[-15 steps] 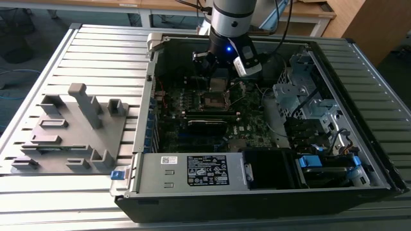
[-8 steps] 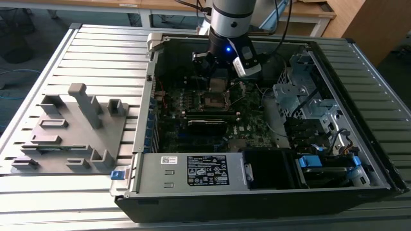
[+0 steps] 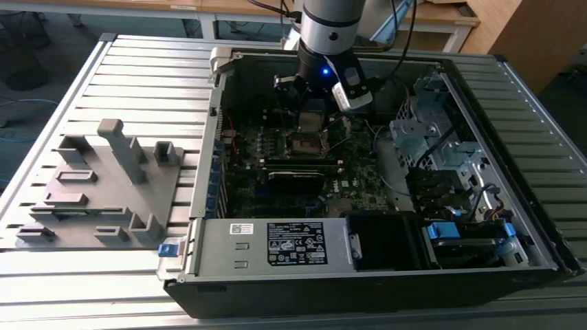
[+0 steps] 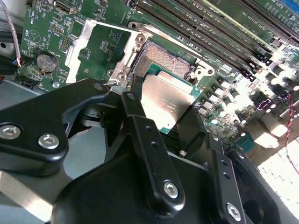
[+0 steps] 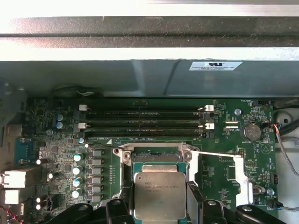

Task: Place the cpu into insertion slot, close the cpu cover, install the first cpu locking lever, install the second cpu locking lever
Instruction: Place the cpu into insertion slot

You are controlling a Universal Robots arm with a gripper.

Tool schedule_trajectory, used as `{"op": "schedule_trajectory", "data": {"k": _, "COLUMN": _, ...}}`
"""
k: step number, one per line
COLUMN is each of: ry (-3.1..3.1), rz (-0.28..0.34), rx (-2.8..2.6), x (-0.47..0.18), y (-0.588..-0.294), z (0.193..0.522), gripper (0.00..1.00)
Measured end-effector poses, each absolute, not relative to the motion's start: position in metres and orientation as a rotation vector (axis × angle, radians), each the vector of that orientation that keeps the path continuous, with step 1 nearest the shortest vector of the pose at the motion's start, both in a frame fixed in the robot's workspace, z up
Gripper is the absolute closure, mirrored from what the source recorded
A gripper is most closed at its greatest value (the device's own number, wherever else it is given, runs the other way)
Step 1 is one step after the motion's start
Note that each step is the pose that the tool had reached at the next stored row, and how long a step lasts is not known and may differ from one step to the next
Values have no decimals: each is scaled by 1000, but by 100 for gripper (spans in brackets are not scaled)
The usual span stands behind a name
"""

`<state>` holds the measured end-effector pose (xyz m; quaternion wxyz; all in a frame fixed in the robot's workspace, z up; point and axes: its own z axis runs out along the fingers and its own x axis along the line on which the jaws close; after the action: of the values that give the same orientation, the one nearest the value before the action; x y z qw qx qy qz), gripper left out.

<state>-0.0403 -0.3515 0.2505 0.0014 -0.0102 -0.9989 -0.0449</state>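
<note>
My gripper (image 4: 163, 109) is shut on the cpu (image 4: 164, 100), a flat square chip with a silvery top, pinched at two opposite edges by the black fingers (image 4: 135, 105). The chip hangs tilted just above the insertion slot (image 4: 163, 60), whose dark contact field and metal rim show beyond the chip's far edge. In the first wrist view the cpu (image 5: 160, 193) covers most of the insertion slot (image 5: 156, 157). The cpu cover (image 5: 240, 179), a silvery frame, lies folded open beside the socket. In the exterior view the gripper (image 3: 312, 117) hovers over the motherboard's socket (image 3: 307, 143).
Long black memory slots (image 5: 145, 119) run beside the socket. A coin battery (image 5: 251, 130) and cables sit near the open cover. The case holds a power supply (image 3: 275, 244) and a drive cage (image 3: 440, 144). A grey fixture plate (image 3: 101, 185) lies outside, on the exterior view's left.
</note>
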Motion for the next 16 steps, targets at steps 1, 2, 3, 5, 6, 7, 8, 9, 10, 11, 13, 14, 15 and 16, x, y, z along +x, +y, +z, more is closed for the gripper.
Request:
{"op": "schedule_trajectory", "data": {"k": 1, "ry": -3136, "rz": -141, "rx": -32, "x": -40, "y": -352, "z": 251, "gripper": 46}}
{"op": "schedule_trajectory", "data": {"k": 2, "ry": -3136, "rz": -141, "rx": -32, "x": -41, "y": -351, "z": 250, "gripper": 46}}
{"op": "schedule_trajectory", "data": {"k": 3, "ry": -3136, "rz": -141, "rx": -32, "x": -41, "y": -351, "z": 250, "gripper": 46}}
{"op": "schedule_trajectory", "data": {"k": 5, "ry": -3136, "rz": -141, "rx": -32, "x": -43, "y": -352, "z": 250, "gripper": 46}}
{"op": "schedule_trajectory", "data": {"k": 6, "ry": -3136, "rz": -141, "rx": -32, "x": -43, "y": -352, "z": 250, "gripper": 46}}
{"op": "schedule_trajectory", "data": {"k": 7, "ry": -3136, "rz": -141, "rx": -32, "x": -44, "y": -352, "z": 250, "gripper": 46}}
{"op": "schedule_trajectory", "data": {"k": 8, "ry": -3136, "rz": -141, "rx": -32, "x": -44, "y": -351, "z": 250, "gripper": 46}}
{"op": "schedule_trajectory", "data": {"k": 9, "ry": -3136, "rz": -141, "rx": -32, "x": -45, "y": -351, "z": 250, "gripper": 46}}
{"op": "schedule_trajectory", "data": {"k": 10, "ry": -3136, "rz": -141, "rx": -32, "x": -45, "y": -352, "z": 250, "gripper": 46}}
{"op": "schedule_trajectory", "data": {"k": 11, "ry": -3136, "rz": -141, "rx": -32, "x": -45, "y": -352, "z": 250, "gripper": 46}}
{"op": "schedule_trajectory", "data": {"k": 13, "ry": -3136, "rz": -141, "rx": -32, "x": -45, "y": -352, "z": 250, "gripper": 46}}
{"op": "schedule_trajectory", "data": {"k": 14, "ry": -3136, "rz": -141, "rx": -32, "x": -45, "y": -352, "z": 250, "gripper": 46}}
{"op": "schedule_trajectory", "data": {"k": 15, "ry": -3136, "rz": -141, "rx": -32, "x": -45, "y": -352, "z": 250, "gripper": 46}}
{"op": "schedule_trajectory", "data": {"k": 16, "ry": -3136, "rz": -141, "rx": -32, "x": -45, "y": -352, "z": 250, "gripper": 46}}
